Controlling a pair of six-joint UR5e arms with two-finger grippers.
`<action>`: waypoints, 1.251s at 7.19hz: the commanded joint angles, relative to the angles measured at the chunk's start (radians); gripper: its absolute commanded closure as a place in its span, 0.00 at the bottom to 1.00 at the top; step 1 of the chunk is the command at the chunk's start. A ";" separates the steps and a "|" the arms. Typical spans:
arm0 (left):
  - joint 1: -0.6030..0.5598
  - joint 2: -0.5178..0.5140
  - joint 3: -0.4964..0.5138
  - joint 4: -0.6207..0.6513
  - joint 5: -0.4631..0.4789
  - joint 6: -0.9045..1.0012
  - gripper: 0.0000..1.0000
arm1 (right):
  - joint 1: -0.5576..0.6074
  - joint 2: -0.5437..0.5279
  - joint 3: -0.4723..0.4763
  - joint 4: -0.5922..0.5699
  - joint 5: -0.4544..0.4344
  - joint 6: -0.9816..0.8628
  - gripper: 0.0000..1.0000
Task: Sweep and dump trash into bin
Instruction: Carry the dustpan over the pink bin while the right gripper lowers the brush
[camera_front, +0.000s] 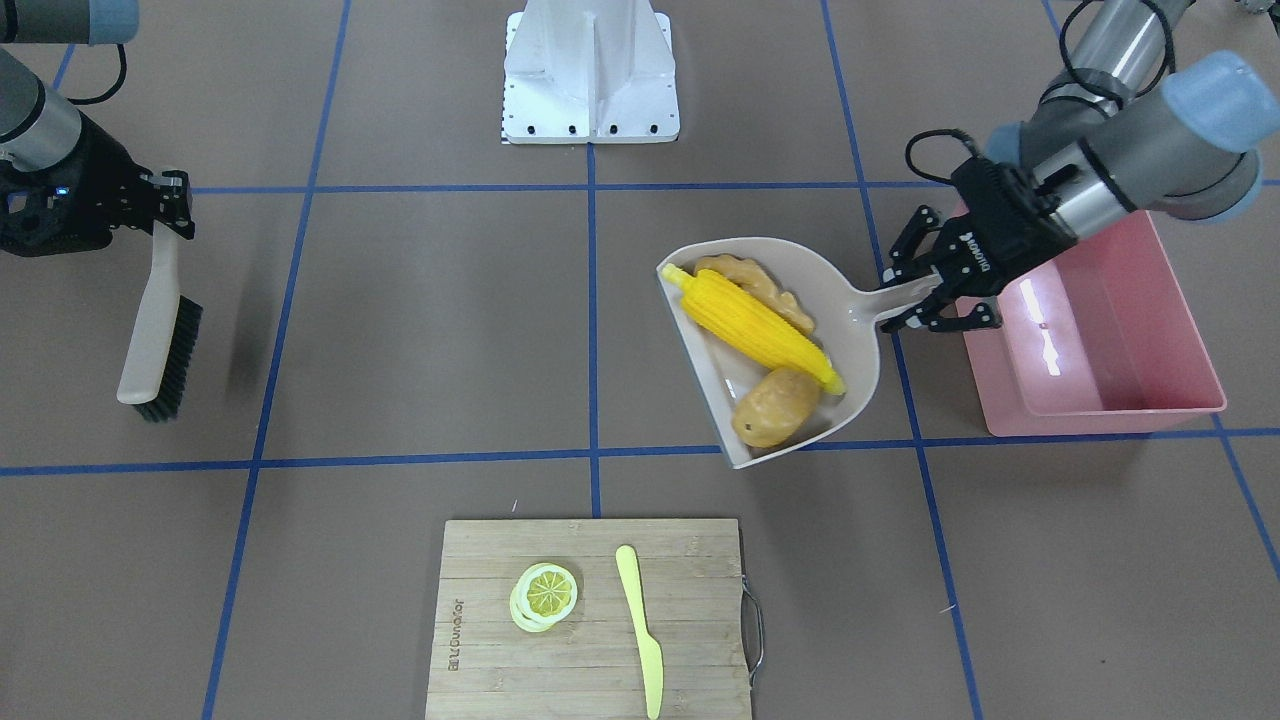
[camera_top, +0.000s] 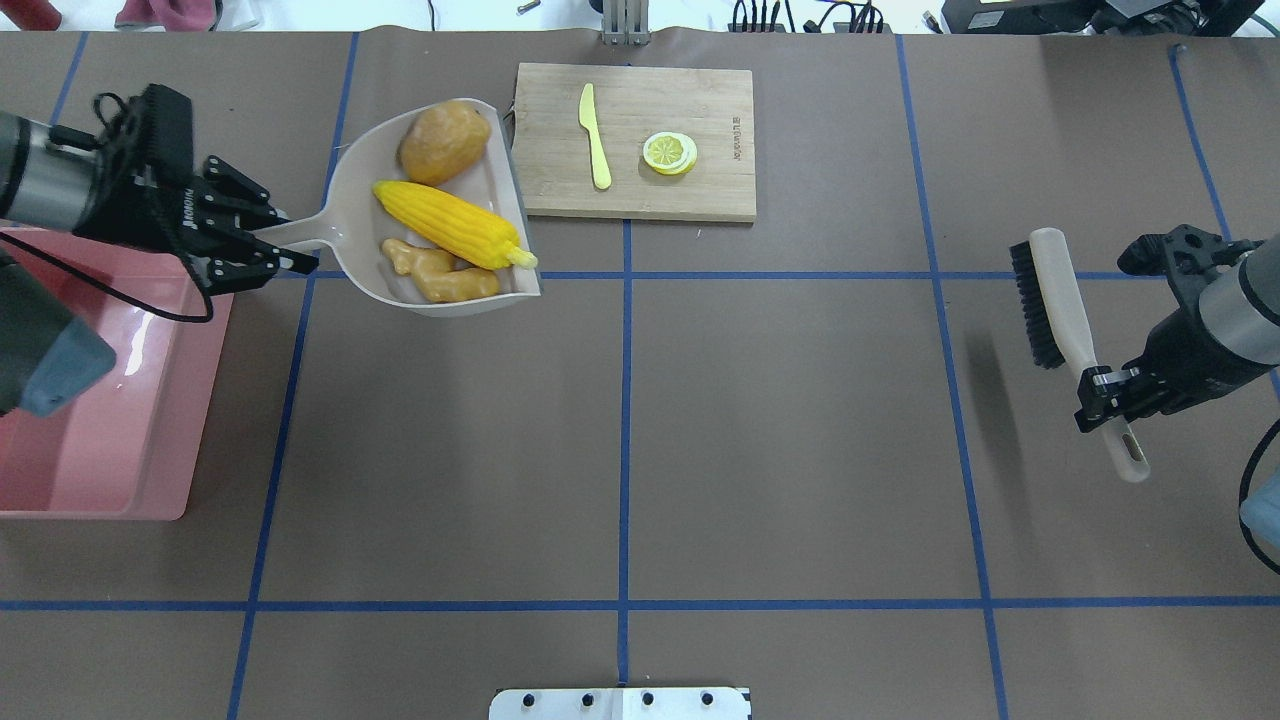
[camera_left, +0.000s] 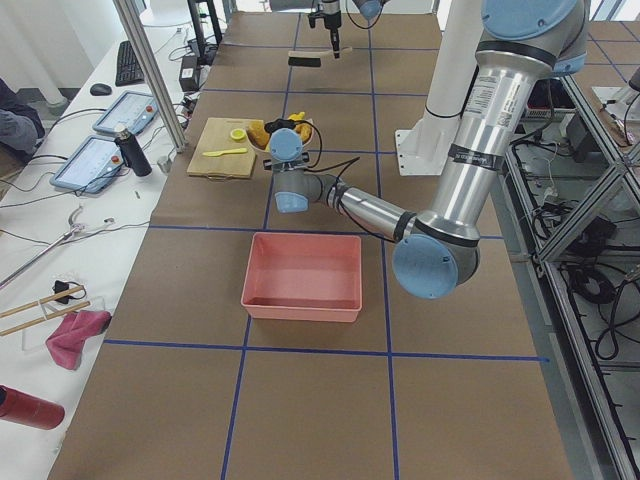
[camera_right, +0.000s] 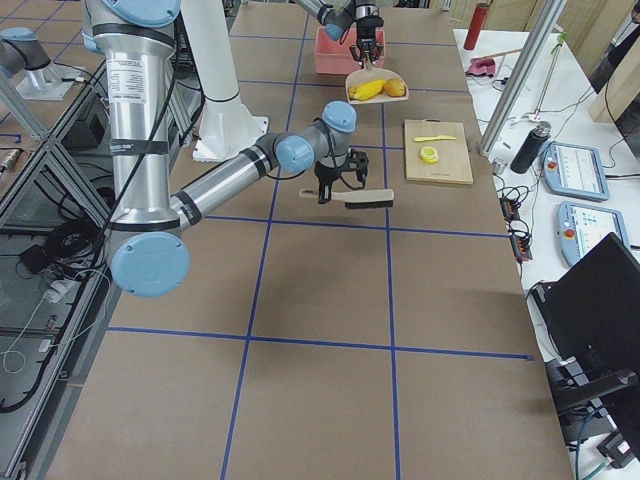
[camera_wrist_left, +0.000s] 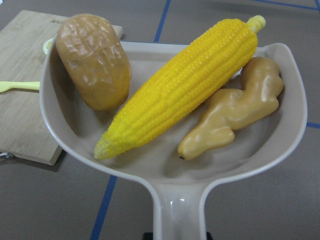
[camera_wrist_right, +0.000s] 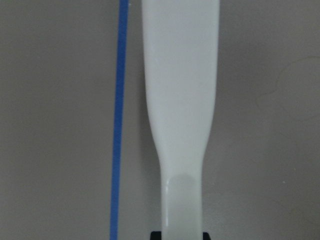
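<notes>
A beige dustpan (camera_front: 850, 310) (camera_top: 350, 215) (camera_wrist_left: 175, 165) holds the yellow corn cob (camera_front: 755, 325) (camera_top: 450, 222) (camera_wrist_left: 185, 85), the brown-orange potato (camera_front: 775, 408) (camera_top: 443, 142) (camera_wrist_left: 92, 60) and the tan ginger root (camera_front: 755, 282) (camera_top: 440, 275) (camera_wrist_left: 235, 107). My left gripper (camera_front: 925, 290) (camera_top: 270, 245) is shut on the dustpan's handle and holds it lifted beside the pink bin (camera_front: 1110, 340) (camera_top: 110, 400) (camera_left: 303, 278). My right gripper (camera_front: 165, 205) (camera_top: 1105, 395) is shut on the handle of a beige brush (camera_front: 160, 330) (camera_top: 1060, 310) (camera_wrist_right: 180, 100), far from the dustpan.
A wooden cutting board (camera_front: 590, 620) (camera_top: 640, 140) carries a lemon slice (camera_front: 547, 592) (camera_top: 670, 152) and a pale yellow plastic knife (camera_front: 640, 625) (camera_top: 593, 135), close to the dustpan's front edge. The white robot base (camera_front: 590, 70) stands at the table's middle edge.
</notes>
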 joint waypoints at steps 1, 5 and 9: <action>-0.134 0.265 -0.146 -0.055 -0.021 -0.049 1.00 | -0.002 -0.009 -0.115 0.085 0.028 -0.002 1.00; -0.406 0.546 -0.144 -0.141 -0.143 -0.057 1.00 | -0.045 0.053 -0.197 0.107 0.028 0.004 1.00; -0.484 0.643 -0.280 0.469 -0.140 0.370 1.00 | -0.080 0.121 -0.266 0.101 0.027 0.006 0.29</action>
